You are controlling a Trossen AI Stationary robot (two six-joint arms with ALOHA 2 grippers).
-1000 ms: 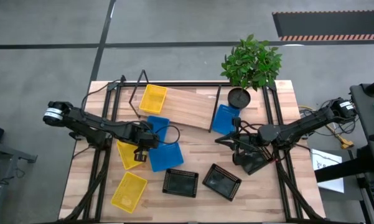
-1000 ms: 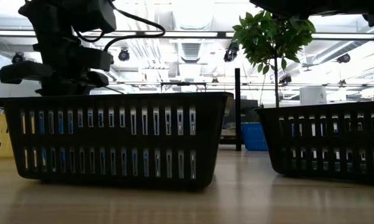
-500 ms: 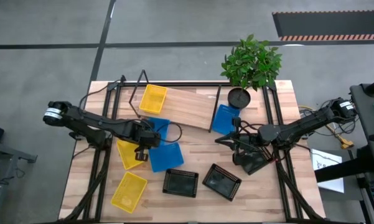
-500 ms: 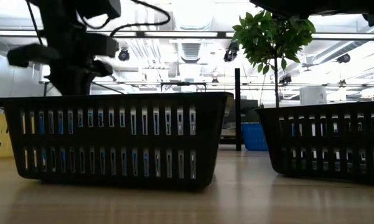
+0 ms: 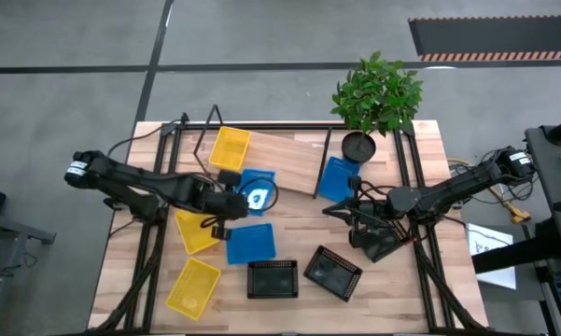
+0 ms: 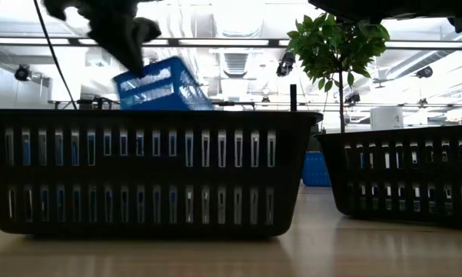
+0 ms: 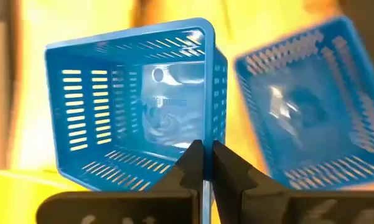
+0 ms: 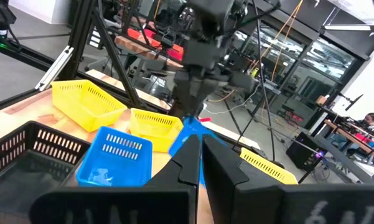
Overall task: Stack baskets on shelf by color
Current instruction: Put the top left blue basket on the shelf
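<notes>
My left gripper [image 5: 231, 202] is shut on a blue basket [image 5: 257, 190], which hangs tilted above the table in the low view [image 6: 160, 85]. A second blue basket [image 5: 250, 243] lies flat on the table below it. A third [image 5: 336, 179] sits by the right end of the shelf [image 5: 285, 154]. One yellow basket [image 5: 229, 147] stands on the shelf's left end, and two more [image 5: 194, 233] [image 5: 193, 285] lie on the table. Two black baskets [image 5: 273, 278] [image 5: 332, 273] sit near the front edge. My right gripper [image 5: 361, 218] is shut above the third black basket [image 5: 381, 245]. My left gripper pinches the blue basket's side wall at its rim [image 7: 204, 127], one finger [image 7: 190, 163] on the inner face and the other on the outer face. The basket is lifted clear of the table and tilted, its open side facing the wrist camera.
A potted plant [image 5: 373, 98] stands at the far edge beside the shelf's right wire frame [image 5: 324, 161]. Black frame rails [image 5: 154, 233] run along the table's left and right sides. The front black basket [image 6: 146, 173] fills the low view.
My left gripper rose and moved toward the table's right, carrying the blue basket up clear of the table and tipping it. The blue basket left lying on the table and the front black basket slid a little toward the near edge.
</notes>
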